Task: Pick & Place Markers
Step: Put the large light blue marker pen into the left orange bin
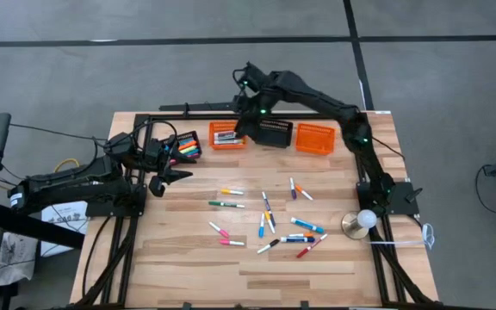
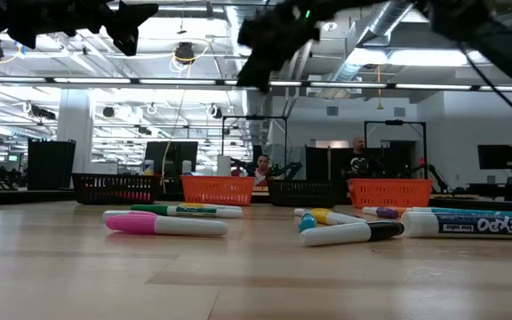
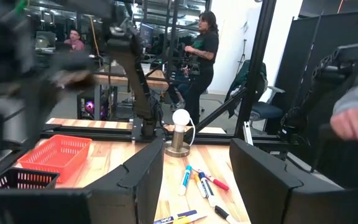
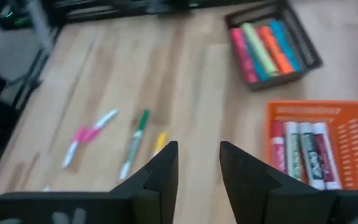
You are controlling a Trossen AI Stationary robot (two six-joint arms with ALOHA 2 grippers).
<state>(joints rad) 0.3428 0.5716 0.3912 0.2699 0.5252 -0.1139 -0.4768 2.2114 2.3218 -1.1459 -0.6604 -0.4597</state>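
Many markers lie scattered flat on the wooden table's middle; the low view shows a pink one and others lying on their sides. More markers fill a black basket and an orange basket at the far left. My right gripper hovers open and empty above the orange basket, pointing slantwise down. It shows high up in the low view. My left gripper waits open at the table's left, held level, with nothing between its fingers.
A second black basket and a second orange basket stand in the far row. A bulb lamp stands near the right edge. A black frame rims the table. People stand beyond the table.
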